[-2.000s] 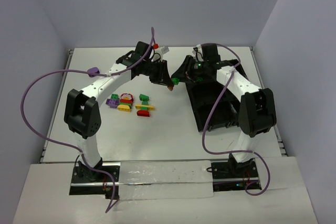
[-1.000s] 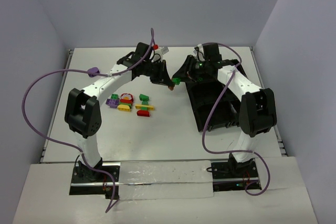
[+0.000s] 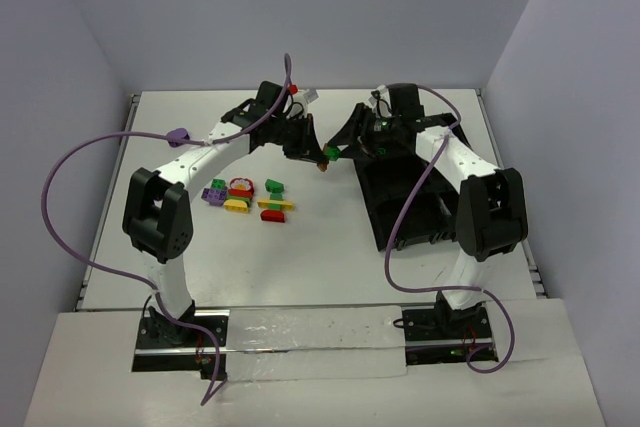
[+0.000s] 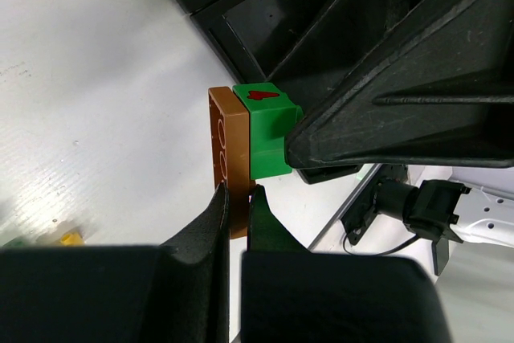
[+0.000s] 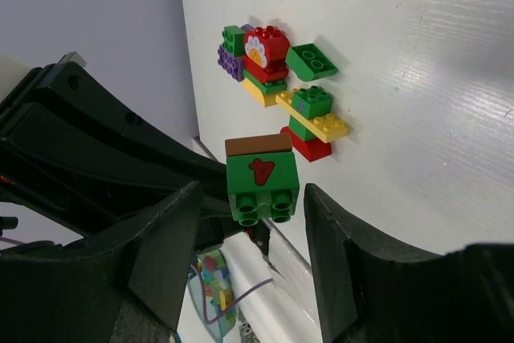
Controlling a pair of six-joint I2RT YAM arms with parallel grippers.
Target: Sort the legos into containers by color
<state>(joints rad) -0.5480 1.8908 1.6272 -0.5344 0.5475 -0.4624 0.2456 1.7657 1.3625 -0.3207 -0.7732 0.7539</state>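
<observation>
My left gripper is shut on an orange-brown brick held above the table near the tray's left edge. A green brick with a red mark is stuck to that brick's side. The right gripper straddles the green brick, open, with a gap on each side. More legos, red, yellow, green and purple, lie clustered on the table to the left. The black divided tray of containers sits under the right arm.
White walls close in the table at the back and both sides. Purple cables loop from both arms. The left arm's elbow stands close to the brick cluster. The two arms' grippers nearly touch each other.
The right gripper's fingers have spread apart and let go of the green brick. The left gripper keeps its hold on the joined bricks, shifted slightly back.
</observation>
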